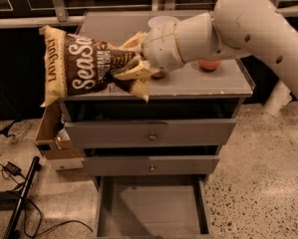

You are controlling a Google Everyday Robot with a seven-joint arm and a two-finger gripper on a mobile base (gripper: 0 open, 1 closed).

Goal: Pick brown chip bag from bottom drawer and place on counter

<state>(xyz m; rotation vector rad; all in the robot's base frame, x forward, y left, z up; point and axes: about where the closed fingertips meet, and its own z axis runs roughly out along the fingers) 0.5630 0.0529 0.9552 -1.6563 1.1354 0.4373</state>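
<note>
Camera view is showing the pincer (130,66) closing its tan fingers (132,73) on the right-hand end of the brown chip bag (81,66), so it is gripping the bag. The bag is hanging in the air over the front left corner of the worktop (208,83). Its long axis is running roughly level and sideways, stretching away from the pincer toward the picture's left. As I am judging it, a small part of the bag is jutting out past the worktop's left edge, above a cardboard box (49,138) beside the cabinet. The bottom drawer (151,208) is standing pulled out well below, with the bag already out of it. What is mattering now is that overhang. The arm is needing to carry the bag rightward and inward, toward the bowl (161,21), before the pincer is letting go. Otherwise the free end is likely tipping off the side.
</note>
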